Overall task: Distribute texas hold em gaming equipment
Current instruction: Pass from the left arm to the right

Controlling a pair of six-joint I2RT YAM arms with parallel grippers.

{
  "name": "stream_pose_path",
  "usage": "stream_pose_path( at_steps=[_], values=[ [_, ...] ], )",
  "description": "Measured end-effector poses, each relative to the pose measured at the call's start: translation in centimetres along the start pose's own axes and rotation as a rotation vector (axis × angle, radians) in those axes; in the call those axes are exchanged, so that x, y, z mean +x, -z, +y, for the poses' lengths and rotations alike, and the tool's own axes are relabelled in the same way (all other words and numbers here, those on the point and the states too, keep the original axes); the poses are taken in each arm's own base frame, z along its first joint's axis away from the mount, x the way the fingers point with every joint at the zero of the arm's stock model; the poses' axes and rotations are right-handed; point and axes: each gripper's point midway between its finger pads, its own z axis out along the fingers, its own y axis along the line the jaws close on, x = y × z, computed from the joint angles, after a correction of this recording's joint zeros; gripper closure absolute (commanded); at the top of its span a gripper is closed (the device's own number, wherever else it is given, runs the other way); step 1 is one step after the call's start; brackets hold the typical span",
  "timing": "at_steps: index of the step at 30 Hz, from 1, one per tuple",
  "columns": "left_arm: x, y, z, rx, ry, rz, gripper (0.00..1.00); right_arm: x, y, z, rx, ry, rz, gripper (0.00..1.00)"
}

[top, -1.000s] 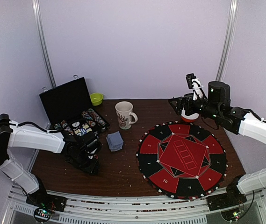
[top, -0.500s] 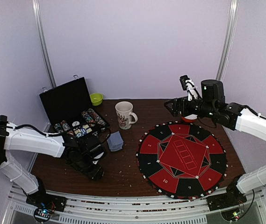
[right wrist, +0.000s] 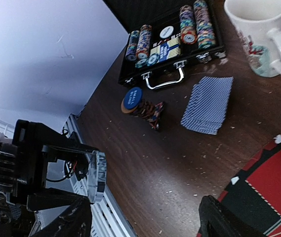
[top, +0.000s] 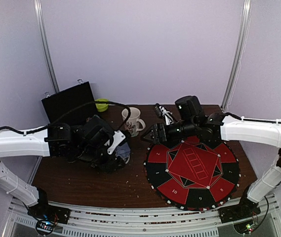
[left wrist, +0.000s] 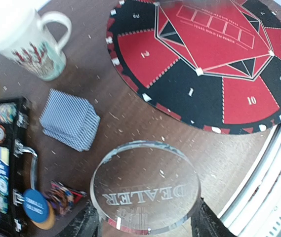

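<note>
Disc (left wrist: 145, 185) marked DEALER sits clamped in the left hand (left wrist: 144, 219); the right hand (right wrist: 142, 219) stands spread apart.

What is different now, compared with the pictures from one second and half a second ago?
The left gripper swung right from beside the case toward the cards, and now holds the clear DEALER disc. The right gripper, open, moved left from the far right toward the mug. Mug, cards, case and mat stayed put.
</note>
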Motion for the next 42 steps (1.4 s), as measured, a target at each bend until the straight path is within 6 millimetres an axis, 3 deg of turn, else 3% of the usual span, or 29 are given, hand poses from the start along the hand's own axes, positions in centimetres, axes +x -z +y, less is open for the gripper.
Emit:
stream_pose_path(
  at_steps=[7, 12, 16, 21, 26, 28, 30, 33, 36, 39, 42],
  values=[
    [-0.9, 0.1, 1.0, -0.067, -0.06, -0.021, 0.59, 2.7, -3.7, 2.2, -0.114, -0.06, 0.108, 0.31],
    [-1.1, 0.2, 1.3, -0.082, -0.074, -0.03, 0.59, 2.6, -4.9, 2.4, -0.126, -0.066, 0.127, 0.34],
    [-1.3, 0.2, 1.3, -0.082, -0.082, -0.035, 0.59, 2.2, -5.9, 3.2, -0.154, -0.06, 0.131, 0.44],
    [-1.8, 0.2, 1.2, -0.08, -0.085, -0.051, 0.59, 2.3, -7.0, 3.7, -0.187, -0.071, 0.144, 0.59],
    [-1.8, 0.2, 1.2, -0.083, -0.088, -0.054, 0.59, 2.3, -7.3, 4.1, -0.211, -0.082, 0.154, 0.97],
    [-1.6, 0.1, 1.4, -0.093, -0.093, -0.044, 0.58, 2.0, -7.2, 4.5, -0.227, -0.093, 0.148, 1.0],
    [-1.6, 0.0, 1.5, -0.1, -0.095, -0.043, 0.51, 1.6, -7.1, 4.7, -0.231, -0.085, 0.14, 1.0],
    [-1.5, 0.0, 1.7, -0.109, -0.095, -0.039, 0.22, 1.5, -7.0, 4.5, -0.227, -0.082, 0.139, 1.0],
    [-2.3, 0.1, 1.5, -0.105, -0.09, -0.07, 0.02, 1.6, -6.8, 3.6, -0.184, -0.085, 0.144, 1.0],
    [-3.1, 0.2, 1.4, -0.1, -0.07, -0.102, 0.02, 1.3, -5.5, 1.5, -0.107, -0.098, 0.134, 1.0],
    [-3.5, 0.2, 1.4, -0.098, -0.055, -0.119, 0.02, -0.4, -1.8, -2.0, 0.003, -0.132, 0.068, 1.0]
  ],
)
